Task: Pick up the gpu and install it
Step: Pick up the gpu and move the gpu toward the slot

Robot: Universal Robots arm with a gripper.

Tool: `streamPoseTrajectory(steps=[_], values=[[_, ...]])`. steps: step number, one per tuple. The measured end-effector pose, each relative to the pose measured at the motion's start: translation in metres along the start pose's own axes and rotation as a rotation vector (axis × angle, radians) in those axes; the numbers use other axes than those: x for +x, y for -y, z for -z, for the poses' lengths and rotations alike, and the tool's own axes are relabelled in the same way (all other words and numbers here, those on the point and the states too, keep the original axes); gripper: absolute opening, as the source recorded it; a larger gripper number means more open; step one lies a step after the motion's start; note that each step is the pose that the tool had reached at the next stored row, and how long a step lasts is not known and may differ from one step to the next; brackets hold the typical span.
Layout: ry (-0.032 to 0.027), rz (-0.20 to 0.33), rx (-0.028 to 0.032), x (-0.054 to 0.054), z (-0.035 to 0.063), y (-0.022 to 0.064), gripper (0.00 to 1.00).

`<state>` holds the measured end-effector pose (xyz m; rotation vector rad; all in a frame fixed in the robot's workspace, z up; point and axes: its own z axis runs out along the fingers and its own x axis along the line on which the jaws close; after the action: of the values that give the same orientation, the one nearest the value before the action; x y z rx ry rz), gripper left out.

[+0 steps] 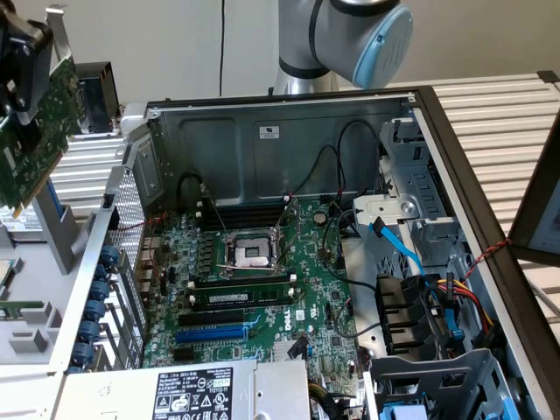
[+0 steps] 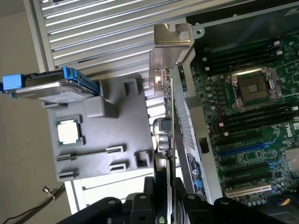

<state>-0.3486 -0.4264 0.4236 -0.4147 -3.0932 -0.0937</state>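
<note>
The gpu [image 1: 35, 131], a green circuit board with a metal end bracket, hangs in the air at the exterior view's far left, outside the open computer case [image 1: 289, 131]. My gripper [image 1: 26, 74] is shut on its upper part. In the wrist view the gpu [image 2: 169, 126] runs edge-on away from my gripper [image 2: 166, 200], its silver bracket [image 2: 173, 35] at the far end, a black finger on either side of the card. It sits over the gap between the grey holder tray [image 2: 93, 154] and the case wall. The motherboard's blue slot [image 1: 214, 334] lies open inside the case.
The motherboard [image 1: 262, 289] holds a bare processor socket [image 1: 249, 254] and a memory stick [image 1: 241, 297]. Cables and drive bays [image 1: 420, 297] crowd the exterior view's right. A processor chip [image 2: 69, 130] and a blue-framed hard drive [image 2: 56, 86] rest on the grey tray.
</note>
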Motion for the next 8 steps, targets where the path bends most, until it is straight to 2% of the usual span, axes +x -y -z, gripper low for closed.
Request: streamPoseTrajectory(steps=[8], values=[[-0.0083,0.0,0.0021,-0.026,0.0377,0.0078,0.27]])
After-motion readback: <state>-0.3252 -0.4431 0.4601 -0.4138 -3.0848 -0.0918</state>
